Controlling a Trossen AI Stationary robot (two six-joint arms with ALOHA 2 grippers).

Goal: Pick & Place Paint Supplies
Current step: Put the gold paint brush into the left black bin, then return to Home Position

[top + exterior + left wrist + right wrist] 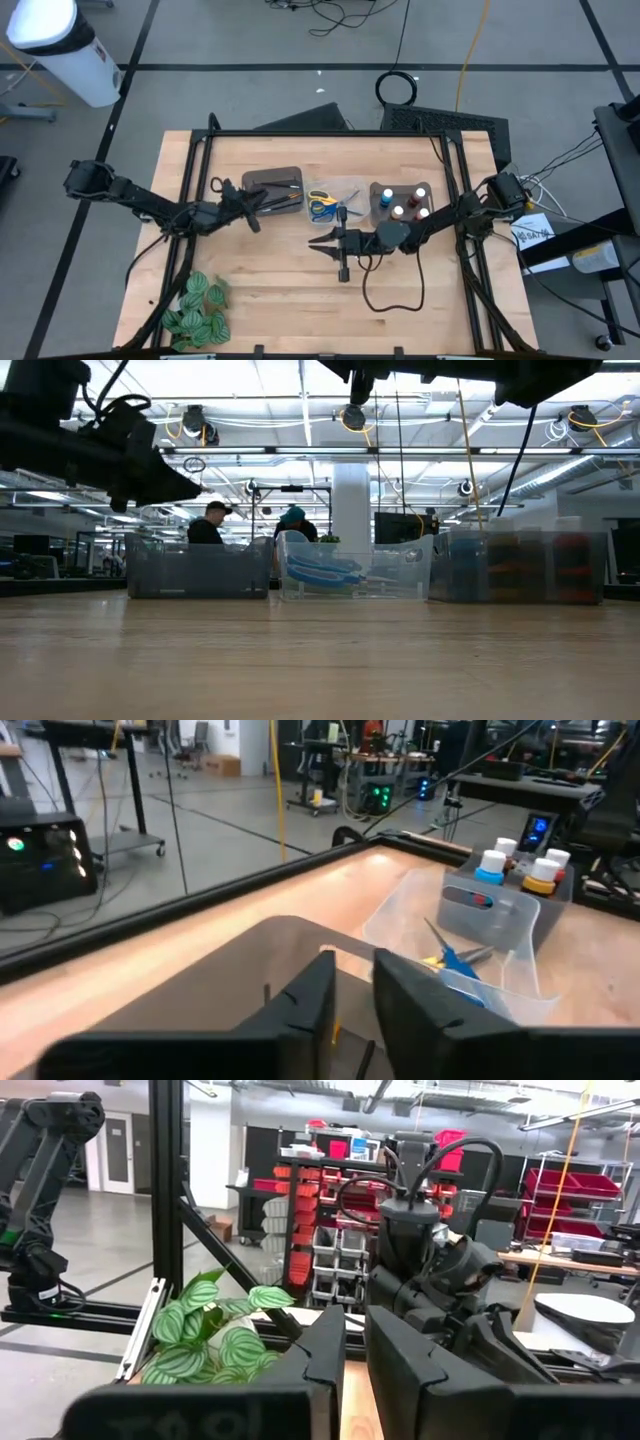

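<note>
At the table's (270, 290) left side, the left arm is reaching in across the wood, and the left gripper (258, 206) is hanging raised above the grey bin (272, 176), which is sitting at the left end of a row of three bins. Its fingers (310, 995) are standing a little apart, released, with nothing showing between them. Thin dark paintbrushes (285, 197) are lying inside this grey bin, just below the gripper's tips. Toward the near left corner, well apart from the bins, a green striped leafy bunch (197, 308) is lying on the table. Just beside the grey bin, the clear bin (350, 185) is holding the scissors (322, 207), with blue and yellow handles showing among them. Below that clear bin in the high view, the right gripper (318, 241) is hovering over bare wood, pointing toward the left arm; its fingers (325, 1350) are sitting almost together, clenched on nothing. At the right end of the row, the third bin (376, 190) is carrying the small paint bottles (402, 203), which are standing upright with white caps. From the right edge, the right arm is stretching in past this bin.
</note>
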